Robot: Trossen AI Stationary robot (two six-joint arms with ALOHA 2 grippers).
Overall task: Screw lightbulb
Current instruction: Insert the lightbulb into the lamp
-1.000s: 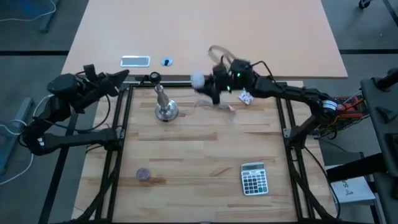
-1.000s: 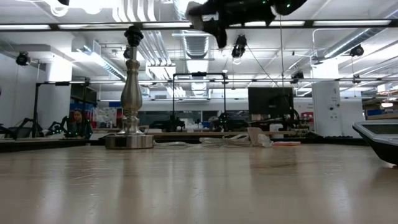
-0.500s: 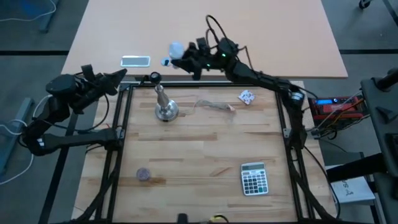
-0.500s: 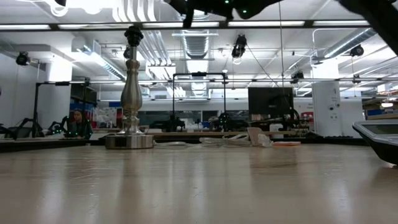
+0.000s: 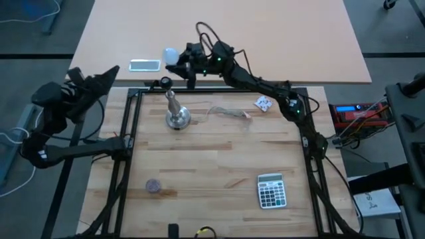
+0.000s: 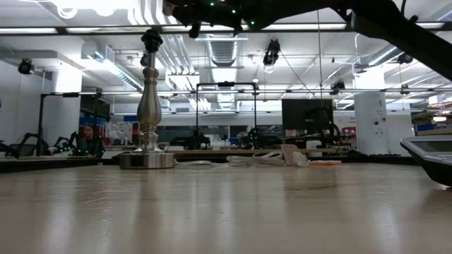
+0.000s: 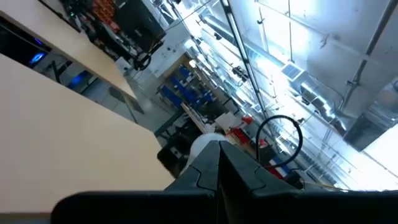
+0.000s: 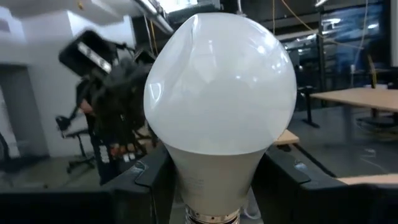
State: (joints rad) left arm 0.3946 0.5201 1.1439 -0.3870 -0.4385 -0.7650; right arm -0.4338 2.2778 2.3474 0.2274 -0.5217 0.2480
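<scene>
The white frosted lightbulb [image 5: 171, 54] fills the right wrist view [image 8: 221, 93]. My right gripper [image 5: 183, 63] is shut on it, high above the table's far edge, just beyond and a little right of the silver stand [image 5: 176, 114]. The stand rests upright on its round base [image 6: 146, 160], with its dark socket [image 5: 165, 83] at the top. Only the dark underside of my right gripper [image 6: 212, 10] shows at the top of the low view. My left gripper [image 5: 109, 73] is shut and empty, raised off the table's left edge; its fingers meet in the left wrist view [image 7: 219, 168]. My right gripper pinches the bulb's narrow neck [image 8: 214, 186], just above the grey screw base [image 8: 211, 216], between its two fingers [image 8: 155, 183]. The fingers come roughly level from the table's right. The globe sticks out past the fingertips toward the table's left. The bulb is lifted clear of everything.
A calculator [image 5: 271, 190] lies front right and a small round grey disc [image 5: 153, 186] front left. The crumpled paper scrap [image 5: 263, 103] and a thin cord [image 5: 229, 113] lie right of the stand. A flat white device [image 5: 145, 64] lies on the far tabletop. Black frame rails [image 5: 126, 133] border the table.
My right gripper has carried the bulb toward the table's left and far edges, from right of the stand to just past its socket, with the bulb still clear in the hold. My left gripper has drawn back a little toward the table's left.
</scene>
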